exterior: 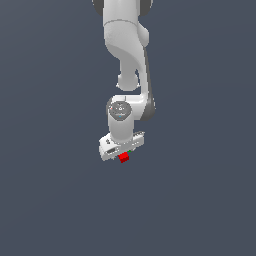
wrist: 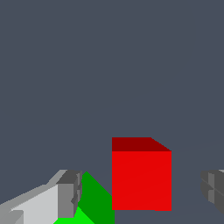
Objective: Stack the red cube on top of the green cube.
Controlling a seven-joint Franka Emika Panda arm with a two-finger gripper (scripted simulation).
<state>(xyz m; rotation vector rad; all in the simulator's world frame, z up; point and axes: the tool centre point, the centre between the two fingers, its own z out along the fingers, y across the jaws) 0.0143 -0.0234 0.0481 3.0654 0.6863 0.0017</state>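
The red cube sits on the grey floor between my two fingers; the left finger and the right finger each stand apart from it. My gripper is open and low around the cube. The green cube lies right beside the red cube, partly hidden by the left finger. In the exterior view the white gripper is down over the red cube, and only a sliver of the green cube shows under the hand.
The plain dark grey floor surrounds the cubes. The white arm rises above the gripper toward the top of the exterior view.
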